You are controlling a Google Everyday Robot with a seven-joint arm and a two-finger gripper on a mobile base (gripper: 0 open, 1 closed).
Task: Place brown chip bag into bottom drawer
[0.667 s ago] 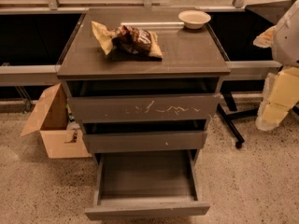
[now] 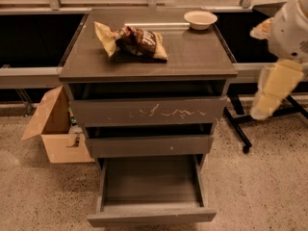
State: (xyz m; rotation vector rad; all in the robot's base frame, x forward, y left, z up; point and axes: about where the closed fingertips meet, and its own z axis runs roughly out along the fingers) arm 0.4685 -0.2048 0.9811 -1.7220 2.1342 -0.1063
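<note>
The brown chip bag [image 2: 137, 41] lies wrinkled on top of the grey cabinet [image 2: 192, 57], left of centre, with tan-yellow ends and a dark middle. The bottom drawer [image 2: 151, 214] is pulled out at floor level, and its tray shows nothing inside. The scratched top drawer [image 2: 149, 112] and the middle drawer [image 2: 149, 146] stand slightly open. My gripper [image 2: 263, 107] hangs at the end of the white and cream arm to the right of the cabinet, higher than the cabinet top. It is well apart from the bag and holds nothing that I can see.
A cream bowl [image 2: 200, 19] sits at the back right of the cabinet top. An open cardboard box [image 2: 53, 126] stands on the floor to the left. Black stand legs [image 2: 239, 129] cross the floor to the right, under my arm. Speckled floor surrounds the open drawer.
My arm has shifted a little to the left, toward the cabinet. The bag, the bowl and the drawers have not moved.
</note>
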